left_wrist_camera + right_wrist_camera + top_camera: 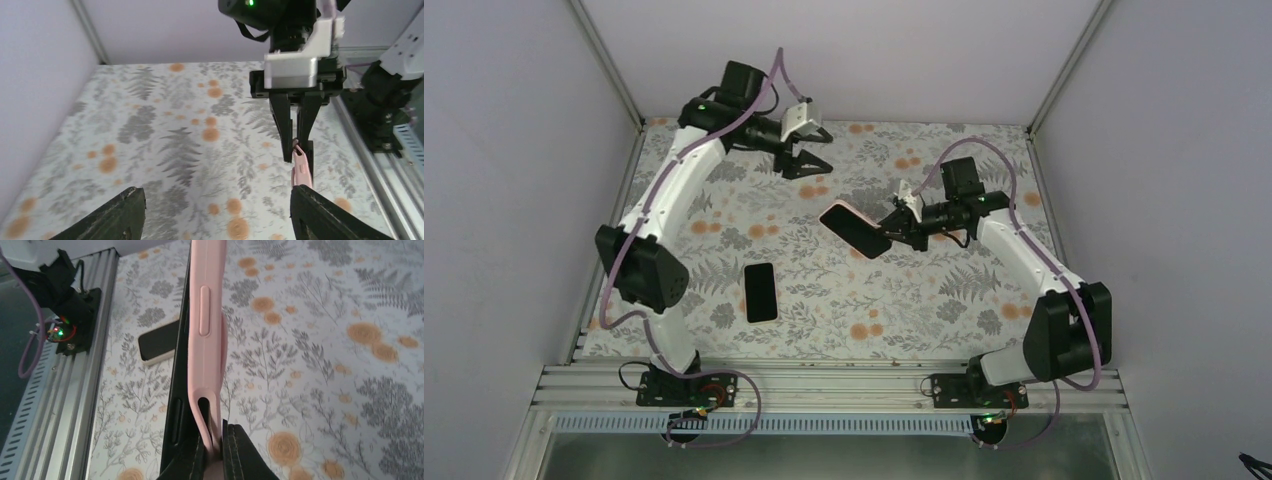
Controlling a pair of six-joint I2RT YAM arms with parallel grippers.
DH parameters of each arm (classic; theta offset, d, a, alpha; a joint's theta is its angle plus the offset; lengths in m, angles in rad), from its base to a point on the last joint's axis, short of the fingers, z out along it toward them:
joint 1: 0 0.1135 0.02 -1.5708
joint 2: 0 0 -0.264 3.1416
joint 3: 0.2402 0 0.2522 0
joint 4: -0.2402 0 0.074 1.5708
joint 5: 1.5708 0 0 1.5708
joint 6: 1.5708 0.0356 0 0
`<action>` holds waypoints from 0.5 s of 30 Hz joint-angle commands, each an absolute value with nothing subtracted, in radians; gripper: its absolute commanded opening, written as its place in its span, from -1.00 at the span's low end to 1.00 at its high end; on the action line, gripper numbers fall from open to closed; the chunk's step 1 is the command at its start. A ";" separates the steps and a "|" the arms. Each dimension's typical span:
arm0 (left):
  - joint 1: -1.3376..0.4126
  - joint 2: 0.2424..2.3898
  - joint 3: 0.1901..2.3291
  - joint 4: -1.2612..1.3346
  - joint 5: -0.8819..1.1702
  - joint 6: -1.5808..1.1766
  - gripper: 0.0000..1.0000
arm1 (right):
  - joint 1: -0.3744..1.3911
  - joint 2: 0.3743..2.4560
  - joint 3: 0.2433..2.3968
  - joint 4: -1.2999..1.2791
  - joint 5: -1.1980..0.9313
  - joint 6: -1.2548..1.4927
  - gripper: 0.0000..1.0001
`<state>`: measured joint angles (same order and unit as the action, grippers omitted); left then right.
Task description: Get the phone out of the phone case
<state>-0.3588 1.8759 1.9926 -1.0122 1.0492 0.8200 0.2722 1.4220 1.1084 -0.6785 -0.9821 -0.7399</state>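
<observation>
**Inspector:** State of the end effectors, and where is the phone?

**Operator:** My left end effector [807,166] is spread wide and holds nothing. It hangs over the far part of the table [984,300], apart from everything else. My right end effector [891,228] is pressed together on one short end of the pink case [854,230], which appears to be lifted clear of the table and tilted. A dark phone [761,292] lies flat on the table between the two arms, nearer the left one and well apart from the case. I judge that to be a separate phone from the one in the case — but I would not sign for it.

**Inspector:** Why not?

**Operator:** From above, the held case shows a dark face inside its pink rim. From the right wrist, a dark strip runs alongside the pink edge. It could be lining or a second slab — I cannot tell. The far end of the case is cut off in the right wrist view, and the left wrist view shows it only edge-on.

**Inspector:** Risks from here?

**Operator:** The pinch is on one thin end only, so the case could pivot or slip if I swing the arm quickly. If anything sits loose inside, a tilt could drop it onto the table. Lowering the right arm toward the near side could also bring it down on the phone lying there.
</observation>
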 commanded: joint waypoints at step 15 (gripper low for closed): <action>-0.674 1.532 1.284 -0.037 0.193 0.474 0.60 | 0.162 1.585 1.270 -0.252 -0.665 -0.081 -0.93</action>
<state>-0.6510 1.4780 1.3289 -0.3443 0.4667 0.5777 0.1669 1.5547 1.1740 -0.4377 -0.7601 -0.3431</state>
